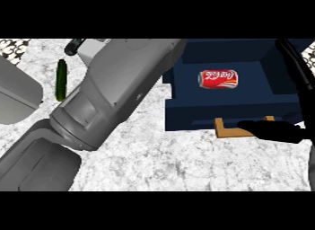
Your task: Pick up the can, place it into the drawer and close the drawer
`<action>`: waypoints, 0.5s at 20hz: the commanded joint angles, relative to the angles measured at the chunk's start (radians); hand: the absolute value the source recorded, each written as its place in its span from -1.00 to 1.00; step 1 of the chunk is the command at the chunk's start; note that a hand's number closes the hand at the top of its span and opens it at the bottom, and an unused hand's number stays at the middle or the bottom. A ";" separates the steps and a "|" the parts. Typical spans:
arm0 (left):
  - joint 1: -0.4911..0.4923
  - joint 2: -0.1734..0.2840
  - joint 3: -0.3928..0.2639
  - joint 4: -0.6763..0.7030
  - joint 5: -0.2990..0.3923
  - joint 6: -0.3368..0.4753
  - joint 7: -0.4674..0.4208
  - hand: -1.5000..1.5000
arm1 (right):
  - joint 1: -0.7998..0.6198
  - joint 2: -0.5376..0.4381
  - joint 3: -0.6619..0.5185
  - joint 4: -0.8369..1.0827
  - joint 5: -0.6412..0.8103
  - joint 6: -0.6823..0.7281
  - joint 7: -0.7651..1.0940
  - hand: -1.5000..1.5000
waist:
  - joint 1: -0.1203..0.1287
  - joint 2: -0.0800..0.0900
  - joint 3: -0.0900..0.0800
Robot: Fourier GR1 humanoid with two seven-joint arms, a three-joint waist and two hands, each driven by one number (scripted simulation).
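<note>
The red can (pixel 219 78) lies on its side inside the open dark blue drawer (pixel 186 90), near its middle. My right hand (pixel 279 130) is at the drawer's front right corner, with one black finger lying against the tan wooden handle (pixel 227 131) and straight fingers (pixel 297 72) reaching up along the drawer's right wall. It holds nothing. My left forearm (pixel 113 94) crosses the view from lower left to top centre and reaches the drawer's top left corner. Only a small black part of my left hand (pixel 73 46) shows at the top left.
A thin green vegetable (pixel 62 80) lies on the white marbled counter (pixel 186 161) left of my left forearm. A grey rounded object (pixel 7 94) sits at the left edge. Patterned wall tiles show at the top corners.
</note>
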 commanded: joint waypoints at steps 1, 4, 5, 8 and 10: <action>-0.023 0.000 -0.011 0.035 -0.018 -0.008 0.008 -1.00 | -0.098 0.022 0.099 0.123 0.152 -0.032 0.022 -1.00 | 0.020 -0.006 -0.001; 0.041 0.000 -0.018 -0.015 -0.005 -0.017 -0.018 -1.00 | -0.099 0.035 0.110 0.301 0.222 -0.118 -0.100 -1.00 | 0.030 -0.011 0.000; -0.009 0.000 -0.005 0.010 -0.015 -0.013 0.016 -1.00 | -0.119 0.010 0.101 0.323 0.241 -0.100 -0.082 -1.00 | 0.034 -0.013 -0.001; 0.001 0.037 0.015 0.000 -0.012 -0.081 0.031 -1.00 | -0.188 0.062 0.145 0.448 0.332 -0.163 -0.069 -1.00 | 0.059 -0.016 -0.002; 0.018 0.024 0.021 -0.010 -0.016 -0.058 0.017 -1.00 | -0.222 0.077 0.129 0.571 0.349 -0.228 -0.131 -1.00 | 0.063 -0.016 -0.001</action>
